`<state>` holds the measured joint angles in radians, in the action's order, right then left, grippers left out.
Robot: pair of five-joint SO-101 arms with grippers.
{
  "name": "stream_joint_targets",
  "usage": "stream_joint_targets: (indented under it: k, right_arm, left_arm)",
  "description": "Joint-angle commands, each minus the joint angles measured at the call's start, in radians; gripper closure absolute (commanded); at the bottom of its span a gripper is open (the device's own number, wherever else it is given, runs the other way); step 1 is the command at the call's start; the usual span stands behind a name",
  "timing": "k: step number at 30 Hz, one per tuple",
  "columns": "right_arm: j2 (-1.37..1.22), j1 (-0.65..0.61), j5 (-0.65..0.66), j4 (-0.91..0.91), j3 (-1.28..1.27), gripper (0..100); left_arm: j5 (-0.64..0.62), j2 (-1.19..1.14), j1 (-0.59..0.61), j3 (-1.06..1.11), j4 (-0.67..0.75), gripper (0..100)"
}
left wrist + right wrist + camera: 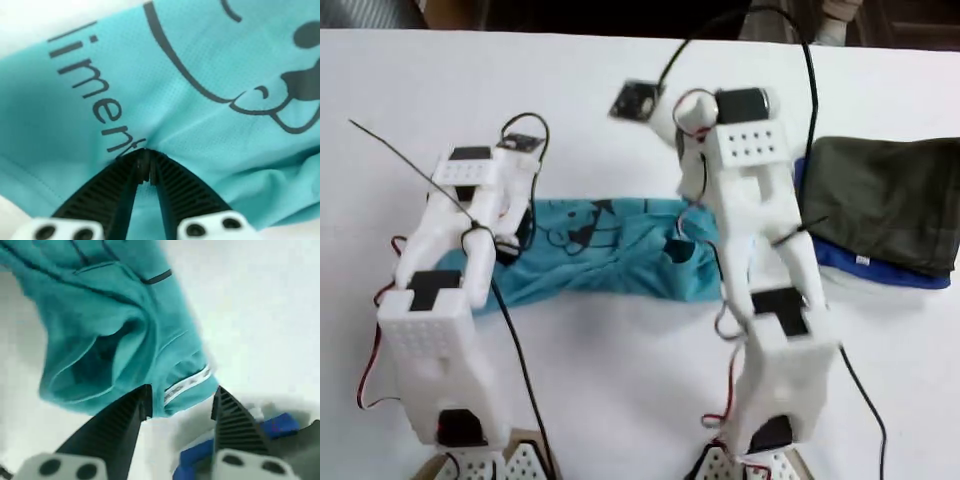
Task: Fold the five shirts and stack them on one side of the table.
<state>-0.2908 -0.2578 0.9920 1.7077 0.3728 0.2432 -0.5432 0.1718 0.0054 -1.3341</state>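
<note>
My left gripper [145, 167] clamps the teal shirt [610, 250] at nine o'clock; my right gripper [181, 399] gapes empty over its three-o'clock hem, apparently readying a fold.

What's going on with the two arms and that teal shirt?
Shirt folding, partway through. The teal shirt lies as a long folded band across the table. The left arm has its jaws shut on the fabric near the print at one end. The right arm has its jaws open at the other end, with the shirt's corner between them. Beside that end, a dark green shirt sits folded on a blue shirt.
</note>
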Motion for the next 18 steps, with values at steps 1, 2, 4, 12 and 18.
stream_joint_targets:
  k: [1, 2, 4, 12, 18]
  right_arm:
    - [0.245, -0.036, -0.002, -0.025, -0.345, 86.3]
    - [0.28, -0.033, -0.002, -0.051, -0.411, 87.4]
    - [0.318, -0.025, -0.002, -0.108, -0.511, 88.6]
    - [0.248, -0.005, -0.002, -0.236, -0.635, 88.9]
    - [0.111, 0.016, -0.003, -0.383, -0.58, 93.7]
  left_arm:
    - [0.0, -0.015, 0.015, -0.033, 0.038, 97]
    - [0.0, -0.015, 0.015, -0.033, 0.038, 97]
    - [0.0, -0.015, 0.015, -0.033, 0.038, 97]
    - [0.0, -0.015, 0.015, -0.033, 0.038, 97]
    - [0.0, -0.015, 0.015, -0.033, 0.038, 97]
